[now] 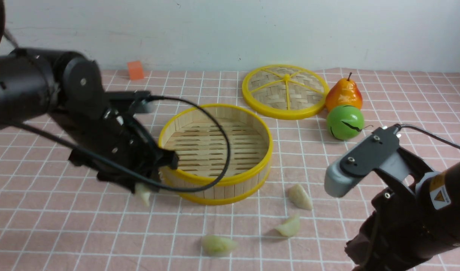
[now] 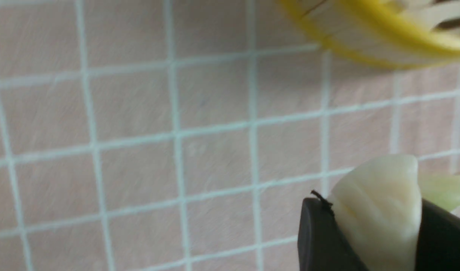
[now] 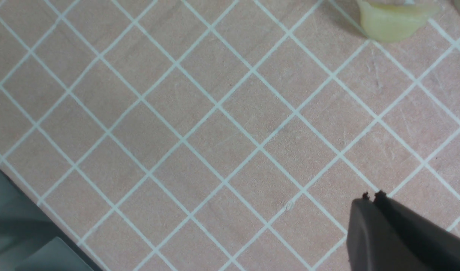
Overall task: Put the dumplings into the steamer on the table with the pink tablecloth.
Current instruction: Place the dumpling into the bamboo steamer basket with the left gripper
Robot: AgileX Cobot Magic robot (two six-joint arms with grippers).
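the round bamboo steamer (image 1: 214, 190), yellow-rimmed and slat-floored, stands on the pink worktop (image 1: 83, 233). the pale, glossy, crescent-like dumplings: one clamped in the left fingers (image 2: 327, 241) beside the steamer, slightly blurred, perhaps cream; three (image 1: 218, 245) lie nearer. right fingers (image 3: 372, 226) together.

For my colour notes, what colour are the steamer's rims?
The steamer has yellow rims, clearest in the front view.

The counter (image 1: 102, 226) is pink with thin white lines making squares. The steamer (image 1: 214, 190) has yellow rims. The ball (image 1: 345, 122) is green with black marks. The block (image 1: 135, 70) is orange.
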